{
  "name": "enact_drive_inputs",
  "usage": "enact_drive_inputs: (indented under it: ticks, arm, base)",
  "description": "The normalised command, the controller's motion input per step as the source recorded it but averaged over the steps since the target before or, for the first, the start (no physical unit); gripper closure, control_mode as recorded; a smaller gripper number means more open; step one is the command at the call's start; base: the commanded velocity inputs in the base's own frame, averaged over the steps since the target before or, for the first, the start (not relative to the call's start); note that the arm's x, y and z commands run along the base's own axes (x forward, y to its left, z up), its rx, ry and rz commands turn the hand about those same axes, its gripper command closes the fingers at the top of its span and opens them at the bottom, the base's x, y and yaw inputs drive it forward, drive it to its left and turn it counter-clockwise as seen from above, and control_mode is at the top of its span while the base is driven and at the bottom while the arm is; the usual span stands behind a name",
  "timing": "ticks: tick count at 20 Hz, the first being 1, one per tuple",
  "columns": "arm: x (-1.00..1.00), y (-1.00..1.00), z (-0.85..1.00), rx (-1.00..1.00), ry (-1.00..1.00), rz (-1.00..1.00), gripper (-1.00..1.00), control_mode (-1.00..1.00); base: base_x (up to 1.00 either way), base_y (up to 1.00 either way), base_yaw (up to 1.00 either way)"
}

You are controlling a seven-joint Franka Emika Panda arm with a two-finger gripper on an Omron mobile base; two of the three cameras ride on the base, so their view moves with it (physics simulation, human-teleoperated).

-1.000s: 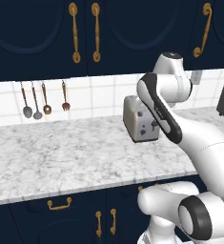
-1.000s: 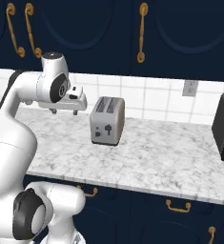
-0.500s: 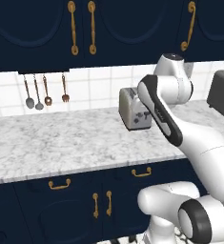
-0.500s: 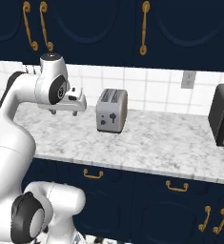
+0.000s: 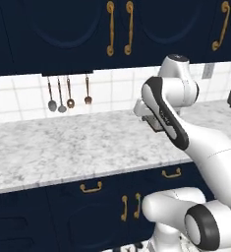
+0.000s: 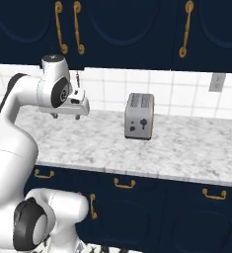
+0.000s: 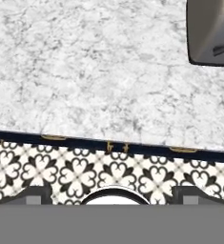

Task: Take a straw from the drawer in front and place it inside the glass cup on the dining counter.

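Overhead, a run of navy wall cabinets (image 6: 132, 29) with vertical brass handles spans the wall, and beneath it a white tiled backsplash (image 6: 172, 91) meets the long marble surface (image 5: 63, 147). Under that surface sits the navy base, where a shallow drawer (image 5: 87, 189) shows its curved brass handle in the left base view, with cabinet doors below it. The white arm (image 5: 205, 147) bends over the surface. A silver toaster (image 6: 139, 116) stands upright on the marble near the backsplash, to the right of the gripper in the right base view. Four utensils (image 5: 68, 93) hang on the tiles. The gripper (image 6: 65, 115) hovers above the marble, jaws spread wide and holding nothing; from the hand view, the toaster's corner and a patterned floor (image 7: 85, 174) appear. The drawer front is shut.
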Motion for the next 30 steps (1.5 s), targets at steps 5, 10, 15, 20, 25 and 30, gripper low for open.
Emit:
enact_drive_inputs:
  ticks: [5,10,15,20,25,30]
  arm:
    - [0.0,0.0,0.0,0.0,0.0,0.0,-1.0,1.0]
    - [0.0,0.0,0.0,0.0,0.0,0.0,-1.0,1.0]
    - [0.0,0.0,0.0,0.0,0.0,0.0,-1.0,1.0]
    - [0.0,0.0,0.0,0.0,0.0,0.0,-1.0,1.0]
    - [0.0,0.0,0.0,0.0,0.0,0.0,-1.0,1.0]
    - [0.0,0.0,0.0,0.0,0.0,0.0,-1.0,1.0]
  base:
    - [-0.04,0.59,-0.26]
    - [-0.01,0.14,-0.4]
    - [-0.01,0.26,-0.47]
    - [-0.03,0.43,-0.43]
    - [-0.02,0.59,-0.35]
    - [0.0,0.64,-0.31]
